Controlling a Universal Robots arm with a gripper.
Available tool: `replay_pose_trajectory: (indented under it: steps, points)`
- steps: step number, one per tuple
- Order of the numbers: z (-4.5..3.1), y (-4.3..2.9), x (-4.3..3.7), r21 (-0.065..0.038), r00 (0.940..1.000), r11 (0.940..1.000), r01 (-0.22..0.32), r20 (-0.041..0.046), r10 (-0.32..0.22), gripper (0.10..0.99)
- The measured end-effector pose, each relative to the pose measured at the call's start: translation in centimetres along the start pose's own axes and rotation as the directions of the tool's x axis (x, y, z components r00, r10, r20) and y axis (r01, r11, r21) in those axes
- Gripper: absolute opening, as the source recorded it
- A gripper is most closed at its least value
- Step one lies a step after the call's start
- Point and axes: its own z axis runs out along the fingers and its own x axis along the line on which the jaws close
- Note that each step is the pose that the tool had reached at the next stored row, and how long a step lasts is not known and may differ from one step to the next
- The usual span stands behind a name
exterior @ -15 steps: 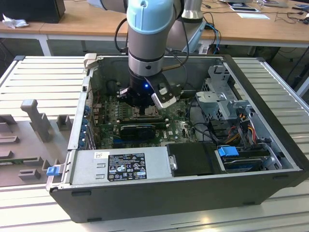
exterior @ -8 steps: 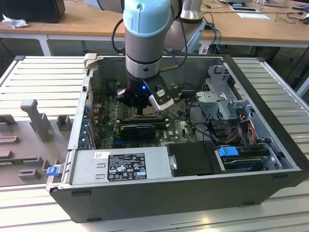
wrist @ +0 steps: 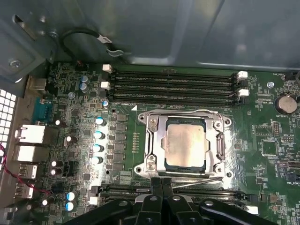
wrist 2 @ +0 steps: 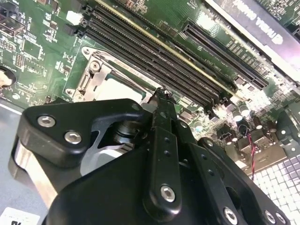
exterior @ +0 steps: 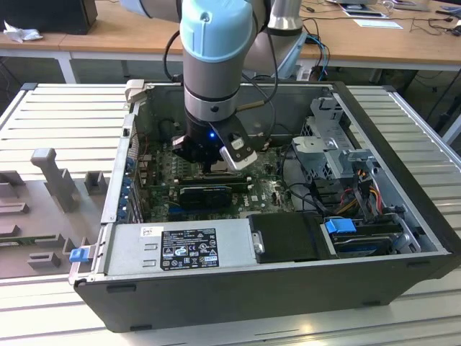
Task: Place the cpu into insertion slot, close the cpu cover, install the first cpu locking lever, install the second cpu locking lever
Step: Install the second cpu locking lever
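cpu [wrist: 185, 144]: seated in insertion slot [wrist: 220, 123].
cpu cover [wrist: 158, 140]: down over chip.
Levers: one thin rod apparently loose by socket edge.
End effector [wrist: 162, 183]: fingers pressed together, empty, just beside socket.

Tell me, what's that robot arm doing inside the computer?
The robot arm has its gripper down inside an open computer case, right at the edge of the insertion slot on the green circuit board. The cpu, a flat silver square, already sits in the slot, and the cpu cover, a metal frame, lies closed around it. The gripper's fingers look pressed together and carry nothing. A thin metal lever runs along the slot's edge beside them.
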Motion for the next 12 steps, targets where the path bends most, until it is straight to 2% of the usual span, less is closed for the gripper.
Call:
replay_pose_trajectory:
  steps: [8, 12]
  points:
    - [0.38, -0.08, 0.07, -0.001, 1.0, 1.0, 0.002, -0.0005, -0.002, 0.106]
    - [0.54, -0.1, 0.39, -0.008, 1.0, 0.9999, 0.009, -0.0014, -0.009, 0.106]
